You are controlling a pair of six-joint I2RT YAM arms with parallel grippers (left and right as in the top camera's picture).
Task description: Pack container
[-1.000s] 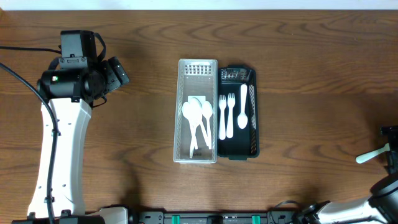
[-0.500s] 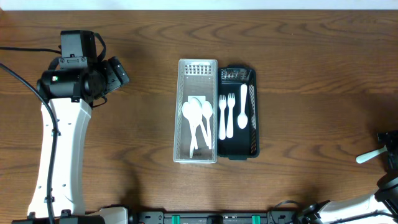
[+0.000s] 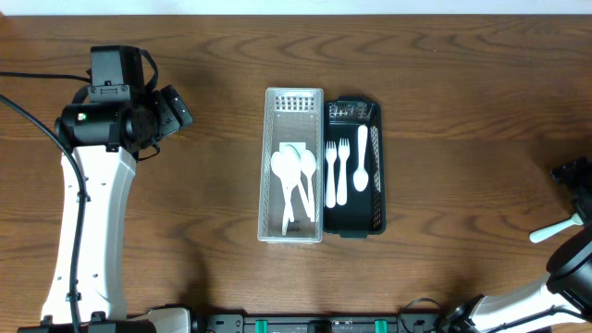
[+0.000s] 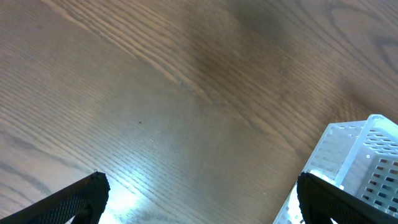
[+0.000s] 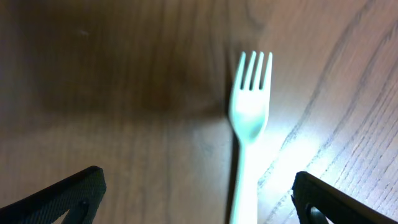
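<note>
Overhead: white perforated plastic basket [image 3: 294,94], two or three overlapping white spoons [image 3: 294,166]; adjoining black plastic tray [image 3: 351,227], two white forks [image 3: 337,176], one lone spoon [image 3: 362,157]; one loose white plastic fork [image 3: 555,229], far right. Left wrist: my left claw [image 4: 202,186] spread, empty. Right wrist: my right claw [image 5: 199,186] spread astride that fork, ungrasped; next, I judge, closing on its handle.

We see a dark wooden table [image 3: 462,111], its grain running lengthwise. A pale strip [image 3: 296,6] borders its far edge.

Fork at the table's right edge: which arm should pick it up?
Right. The fork lies below the open right end effector; the left end effector is far off, beyond the clear bin.
</note>
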